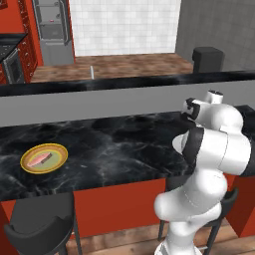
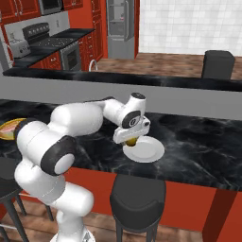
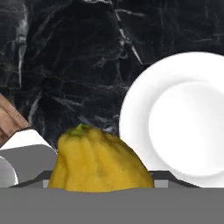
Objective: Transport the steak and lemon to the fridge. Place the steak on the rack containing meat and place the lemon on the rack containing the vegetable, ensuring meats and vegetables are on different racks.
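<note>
Yellow lemon point(image 3: 98, 162) sits right at the base of the hand view, and in the right base view we see it under the gripper point(image 2: 131, 140), lifted just above the white plate point(image 2: 150, 152). We read the pincer as closed on the lemon, though its fingertips are hidden. We note the steak point(image 1: 40, 159) lying on a yellow plate point(image 1: 59, 160) far along the black marble counter point(image 1: 124, 144).

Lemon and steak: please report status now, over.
Gripper shut on lemon, lifted off white plate. Steak on yellow plate, counter's far end. Path over counter looks free. Over.
</note>
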